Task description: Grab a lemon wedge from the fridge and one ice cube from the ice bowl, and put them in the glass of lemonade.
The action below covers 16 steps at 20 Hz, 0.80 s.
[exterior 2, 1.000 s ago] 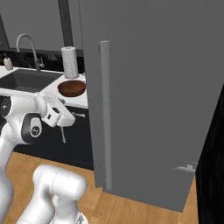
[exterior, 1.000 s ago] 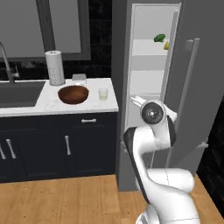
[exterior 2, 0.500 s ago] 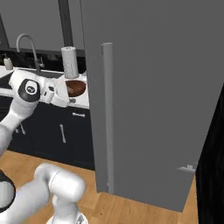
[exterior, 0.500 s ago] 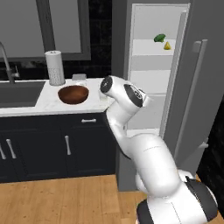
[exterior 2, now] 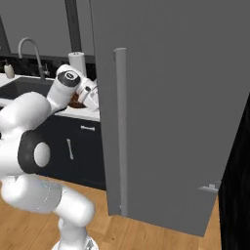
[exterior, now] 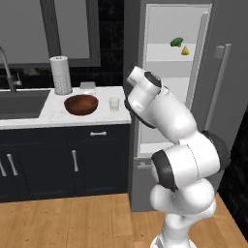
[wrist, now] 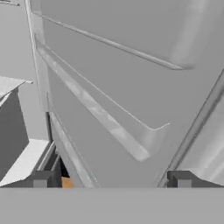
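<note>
On fridge (exterior: 160, 29) shelf, lemon wedge (exterior: 185, 50) apex up

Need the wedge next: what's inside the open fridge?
On an upper shelf of the fridge sit the lemon wedge and a green leafy lump. The arm covers the lower shelves.

A home kitchen: a sink (exterior: 19, 102) in a white counter (exterior: 58, 116), dark cabinets (exterior: 58, 160), an open fridge (exterior: 169, 72), wood floor (exterior: 72, 223).
</note>
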Motion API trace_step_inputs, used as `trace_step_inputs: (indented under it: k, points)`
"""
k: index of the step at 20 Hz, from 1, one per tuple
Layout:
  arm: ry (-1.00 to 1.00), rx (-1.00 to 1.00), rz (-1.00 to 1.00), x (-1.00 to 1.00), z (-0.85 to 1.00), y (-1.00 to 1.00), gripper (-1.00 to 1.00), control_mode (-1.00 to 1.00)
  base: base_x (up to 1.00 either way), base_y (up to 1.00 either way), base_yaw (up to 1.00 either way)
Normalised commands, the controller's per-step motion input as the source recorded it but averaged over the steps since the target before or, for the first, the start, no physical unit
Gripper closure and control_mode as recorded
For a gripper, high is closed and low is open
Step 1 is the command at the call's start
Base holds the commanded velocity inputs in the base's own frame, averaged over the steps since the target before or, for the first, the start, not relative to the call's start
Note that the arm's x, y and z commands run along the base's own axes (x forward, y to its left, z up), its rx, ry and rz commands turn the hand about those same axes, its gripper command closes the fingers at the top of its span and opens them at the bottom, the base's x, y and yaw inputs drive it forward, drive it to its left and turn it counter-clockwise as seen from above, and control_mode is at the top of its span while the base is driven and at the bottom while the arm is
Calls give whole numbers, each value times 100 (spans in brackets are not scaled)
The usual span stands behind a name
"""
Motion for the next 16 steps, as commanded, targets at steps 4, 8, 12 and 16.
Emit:
trace_step_inputs:
  k: [4,8,12,16]
  points:
    - [16,6,-40,-34,-15,-100,-100,-100,0,0,0]
    - [6,13,-28,-90,-3,-100,-100,-100,0,0,0]
    - [1,18,-19,-100,0,-100,-100,-100,0,0,0]
    - [-2,16,-10,-100,-13,-100,-100,-100,0,0,0]
